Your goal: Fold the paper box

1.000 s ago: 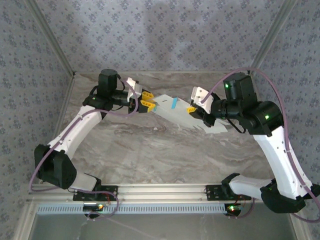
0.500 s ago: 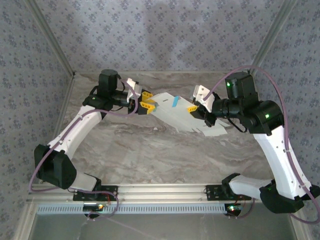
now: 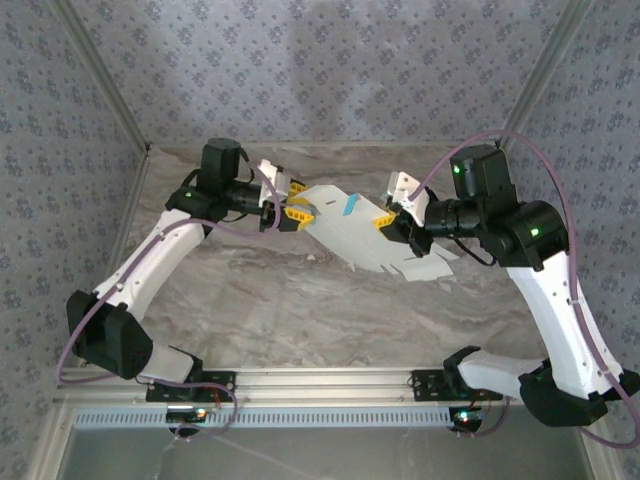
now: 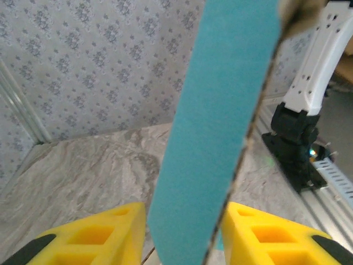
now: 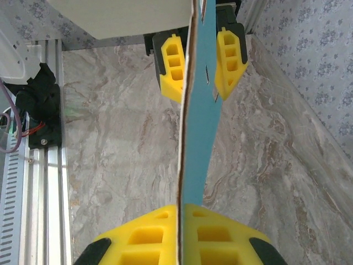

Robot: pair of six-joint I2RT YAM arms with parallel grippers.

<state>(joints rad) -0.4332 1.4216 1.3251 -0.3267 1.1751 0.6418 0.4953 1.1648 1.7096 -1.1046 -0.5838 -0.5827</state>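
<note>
The paper box [image 3: 360,235] is a flat die-cut sheet held in the air over the table's far middle, pale beige side up. My right gripper [image 3: 387,222] is shut on its far edge, near the middle; in the right wrist view the yellow fingers [image 5: 149,237] pinch the sheet [image 5: 201,138] edge-on, blue face to the right. My left gripper [image 3: 293,206] is at the sheet's left end. Its fingers [image 4: 99,237] stand apart with the blue sheet [image 4: 220,110] between them and a gap at the side, so it is open. The right wrist view shows the left gripper [image 5: 198,83] straddling the far end.
The marble table [image 3: 300,310] lies under the sheet. Patterned walls close in the back and sides. An aluminium rail [image 3: 320,380] with both arm bases runs along the near edge. The right arm's base [image 4: 298,143] is in the left wrist view.
The left gripper's jaws have widened and let go of the sheet's left end. The sheet has swung slightly toward the near side, still pinched by the right gripper.
</note>
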